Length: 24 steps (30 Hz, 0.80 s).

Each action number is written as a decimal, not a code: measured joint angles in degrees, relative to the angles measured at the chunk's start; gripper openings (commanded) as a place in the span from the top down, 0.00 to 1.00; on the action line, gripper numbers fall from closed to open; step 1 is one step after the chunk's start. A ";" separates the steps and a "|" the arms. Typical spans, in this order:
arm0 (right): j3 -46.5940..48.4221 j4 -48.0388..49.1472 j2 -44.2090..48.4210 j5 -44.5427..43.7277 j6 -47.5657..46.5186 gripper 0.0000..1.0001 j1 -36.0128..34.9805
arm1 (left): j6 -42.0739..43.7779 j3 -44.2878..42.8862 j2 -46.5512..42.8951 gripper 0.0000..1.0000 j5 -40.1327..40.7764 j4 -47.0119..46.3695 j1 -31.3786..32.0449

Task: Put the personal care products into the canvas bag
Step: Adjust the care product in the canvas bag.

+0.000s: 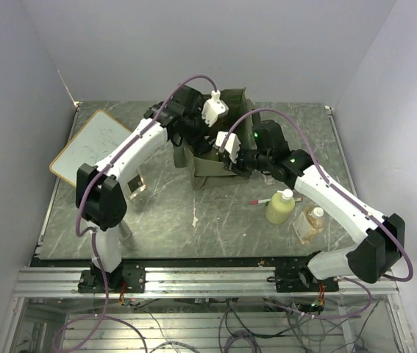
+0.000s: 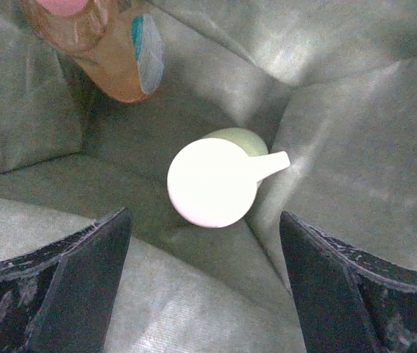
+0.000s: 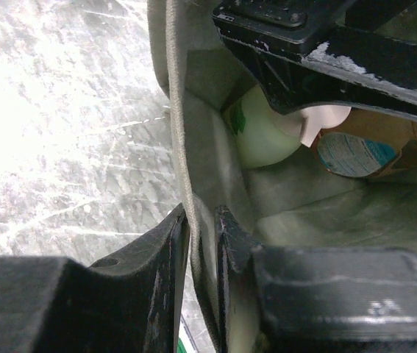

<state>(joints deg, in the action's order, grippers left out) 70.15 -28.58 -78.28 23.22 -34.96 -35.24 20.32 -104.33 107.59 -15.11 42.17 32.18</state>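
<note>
My left fingers (image 2: 68, 283) hung spread wide over the open bag (image 1: 209, 175), nothing between them. Right below, a green bottle (image 2: 212, 180) stood upright on the bag's floor, white cap up, tucked against a fold of the wall. An orange bottle (image 2: 112, 59) sat tilted near it, inside too. My right fingers (image 3: 160, 283) were narrowed to a pinch on the bag's side wall at the rim. Out on the table (image 1: 164, 213), by my right arm, a second green bottle (image 1: 280, 207) and an amber bottle (image 1: 309, 225) stood side by side, a pen (image 1: 261, 200) just beside the green one.
</note>
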 measured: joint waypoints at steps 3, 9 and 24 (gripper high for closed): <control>0.00 -0.13 0.00 -0.09 0.09 0.80 0.00 | 3.58 -1.70 2.01 0.08 -1.70 2.43 -0.68; 0.00 -0.87 -0.24 0.20 0.22 0.84 -0.02 | 8.11 -6.82 7.45 0.12 -4.46 5.53 -0.81; 0.00 -2.16 -1.16 -0.02 0.46 0.87 -0.13 | 11.93 -8.50 10.95 0.47 -9.42 6.14 -0.92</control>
<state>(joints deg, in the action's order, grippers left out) 70.15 -30.74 -79.44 23.20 -34.50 -35.38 32.25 -112.84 118.54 -24.53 48.31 31.27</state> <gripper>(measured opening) 0.136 0.612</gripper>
